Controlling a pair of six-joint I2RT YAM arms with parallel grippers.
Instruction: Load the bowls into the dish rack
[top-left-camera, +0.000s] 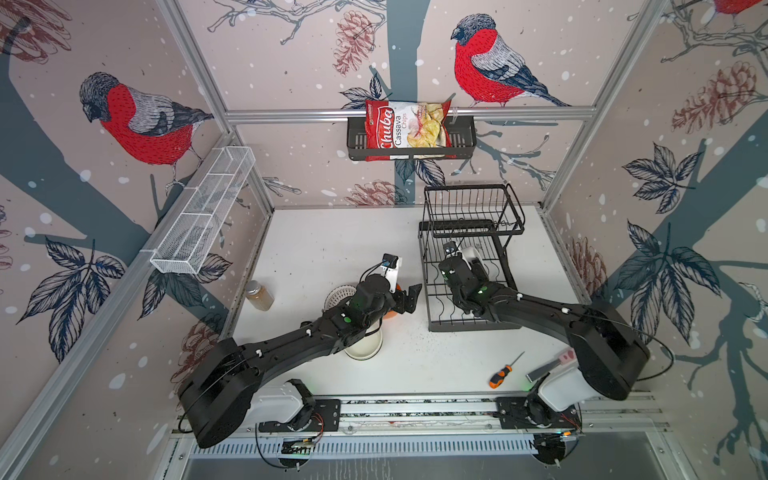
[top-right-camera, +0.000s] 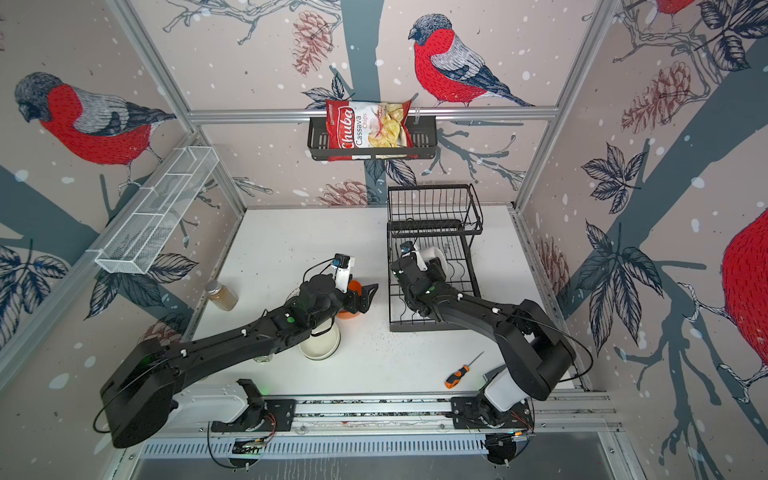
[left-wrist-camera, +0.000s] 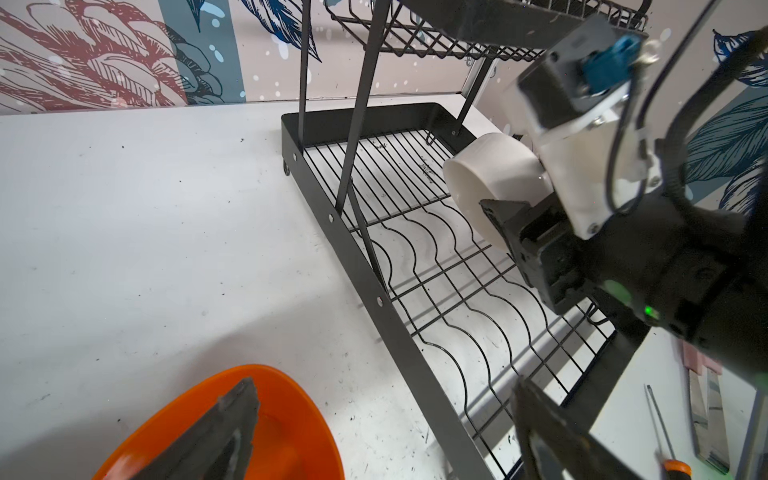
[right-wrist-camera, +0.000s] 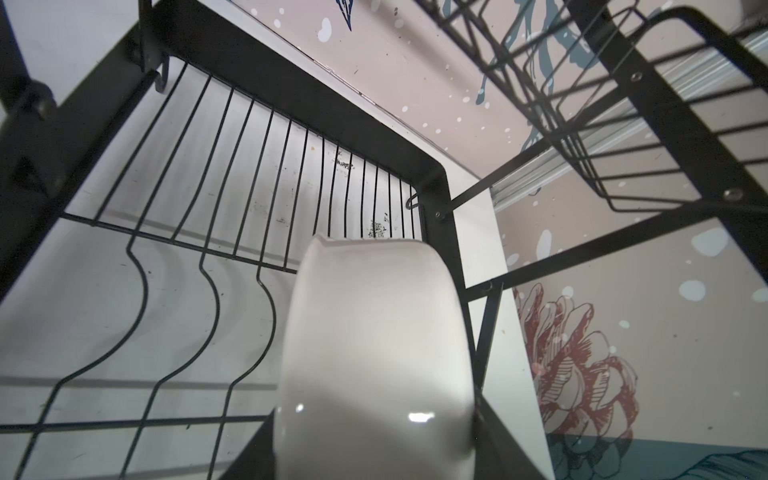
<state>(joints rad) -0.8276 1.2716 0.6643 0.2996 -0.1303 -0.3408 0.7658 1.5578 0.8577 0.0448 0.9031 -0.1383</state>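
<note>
White bowl (left-wrist-camera: 490, 178): sitting tipped on edge inside the lower tier of the dish rack (left-wrist-camera: 355, 257), mouth turned toward the left arm, just above the wavy divider wires (right-wrist-camera: 146, 291); whether it is touching them cannot be told.
Right gripper (left-wrist-camera: 509, 218): clamping that bowl's rim for you, one finger lying across the mouth, its partner hidden behind the wall.
Left gripper (top-left-camera: 408, 298): standing with jaws spread wide, holding nothing; in the wrist view one finger is hanging over the orange bowl (left-wrist-camera: 299, 424).
Orange bowl: resting on the table (top-left-camera: 332, 241) just beside the rack's near rail, outside it.
Cream bowl (top-left-camera: 365, 349): sitting on the table under the left arm, a line-patterned bowl (top-left-camera: 337, 294) beyond it, both apart from the rack.
Upper basket (top-left-camera: 473, 208): overhanging the far part of the lower tier, close above the right wrist.
Step in hand: you are, by this reading, seating a first bowl; no other bowl is showing inside the rack.
Next move, right: you are needing a short lowering until the rim drops between two wire humps, then a release and a withdrawal kept clear of the upper basket.
Next move, left: closing on the orange bowl's rim is looking like the following pick-up.
</note>
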